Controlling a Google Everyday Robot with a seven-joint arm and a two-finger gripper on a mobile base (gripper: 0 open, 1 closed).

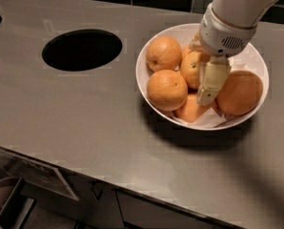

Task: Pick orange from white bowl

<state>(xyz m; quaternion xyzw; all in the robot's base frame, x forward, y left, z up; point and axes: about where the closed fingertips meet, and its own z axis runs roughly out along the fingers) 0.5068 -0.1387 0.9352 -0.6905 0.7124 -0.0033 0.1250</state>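
The white bowl stands on the grey counter at the right and holds several oranges. The orange, yellow-orange with a small dark stem mark, lies in the middle of the pile. My gripper reaches down into the bowl from the upper right. One pale finger lies against the orange's right side; the other is hidden behind the fruit. The jaws are open at the orange, which still rests among the others.
A large deep-orange fruit lies right of the finger, two more lie at the left, and one lies below. A black oval hole opens in the counter to the left. The counter's front edge runs along the bottom.
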